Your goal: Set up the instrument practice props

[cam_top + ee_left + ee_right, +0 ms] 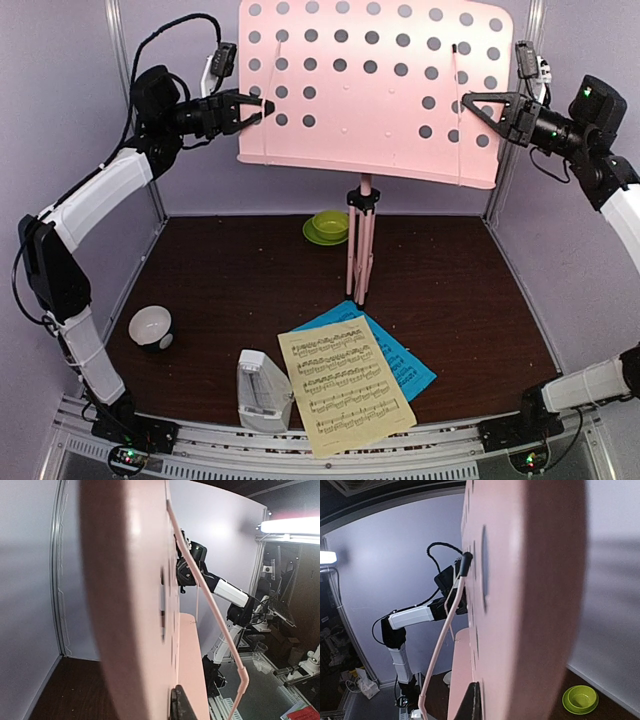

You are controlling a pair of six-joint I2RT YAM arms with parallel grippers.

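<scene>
The pink music stand stands near the middle of the table, with the left gripper pinching its panel's left edge. The right gripper seems clamped on the right edge. Near the front, the yellow page overlaps the blue page, with the metronome just to their left.

Metronome left of pages, stand behind.

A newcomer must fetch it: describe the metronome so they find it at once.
Start at the dark brown table and go to its near edge. Just left of the yellow sheet-music page stands the metronome, a small white-grey pyramid; the white-and-black bowl farther left is round and low.
</scene>
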